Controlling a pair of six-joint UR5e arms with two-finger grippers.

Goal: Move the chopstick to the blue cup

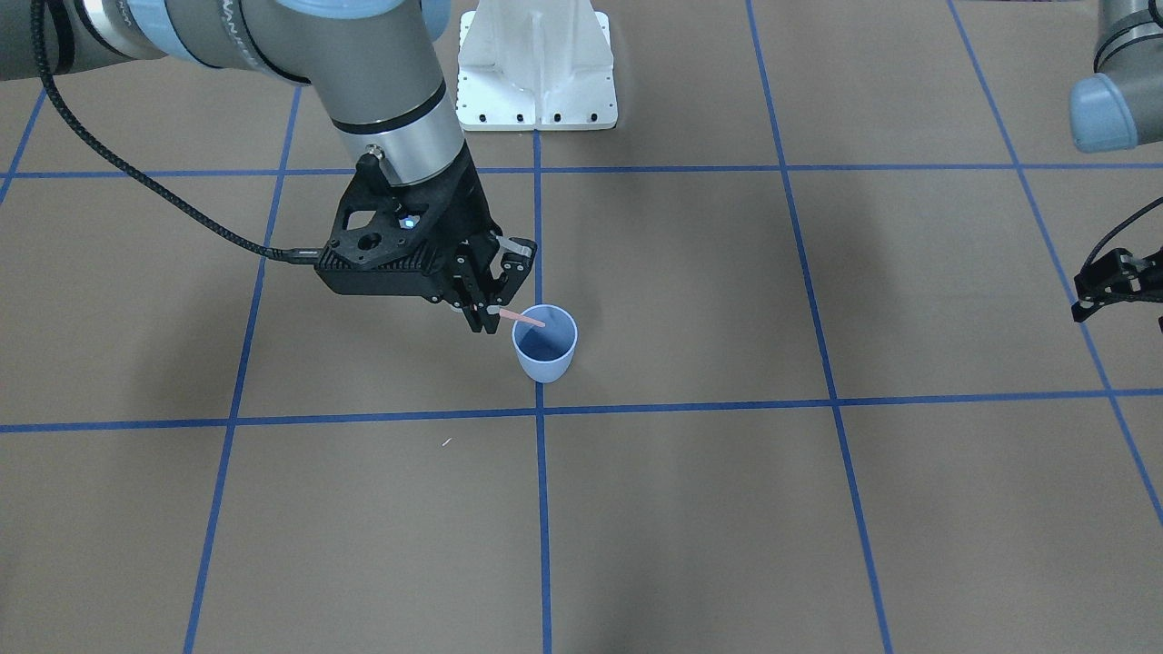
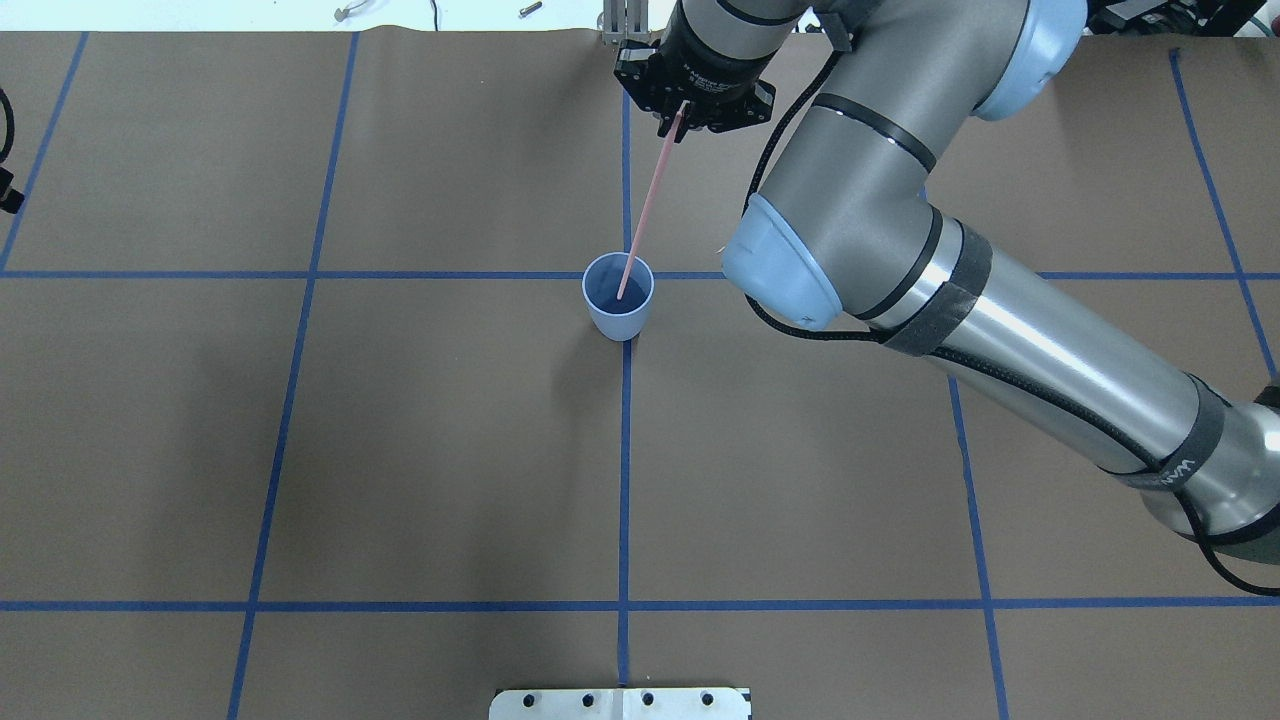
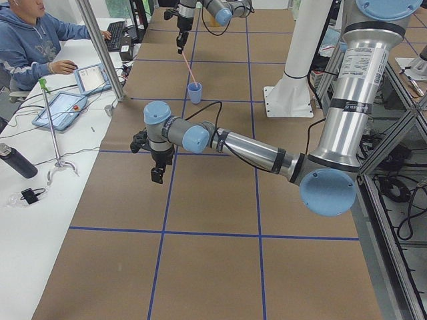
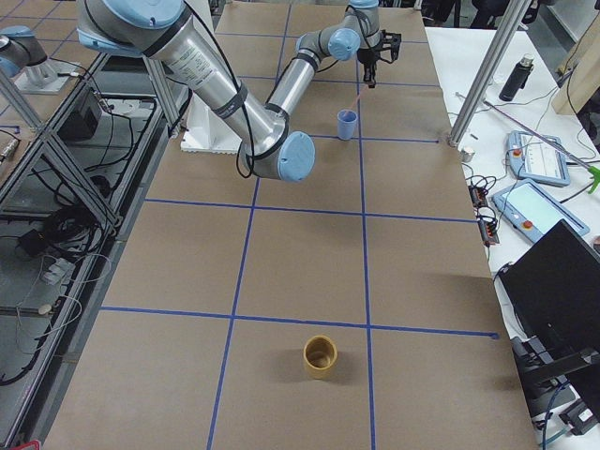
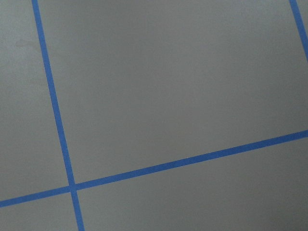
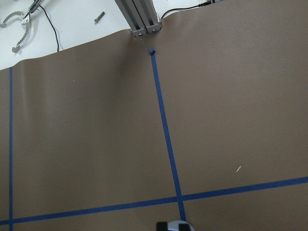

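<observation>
The blue cup (image 1: 544, 350) stands upright on the brown table beside a blue tape line, and also shows in the overhead view (image 2: 618, 300). My right gripper (image 2: 682, 120) is shut on the top end of a thin pink chopstick (image 2: 645, 205). The stick slants down from the fingers, and its lower end is inside the cup's mouth. In the front-facing view the right gripper (image 1: 491, 315) hangs just beside the cup's rim, with the chopstick (image 1: 524, 317) reaching over it. My left gripper (image 1: 1104, 289) hovers far off at the table's side, holding nothing that I can see; its jaws are unclear.
A white base plate (image 1: 536, 82) sits on the robot's side of the cup. A yellow cup (image 4: 320, 356) stands far away at the table's right end. A metal post (image 3: 100, 50) and an operator's side table border the far edge.
</observation>
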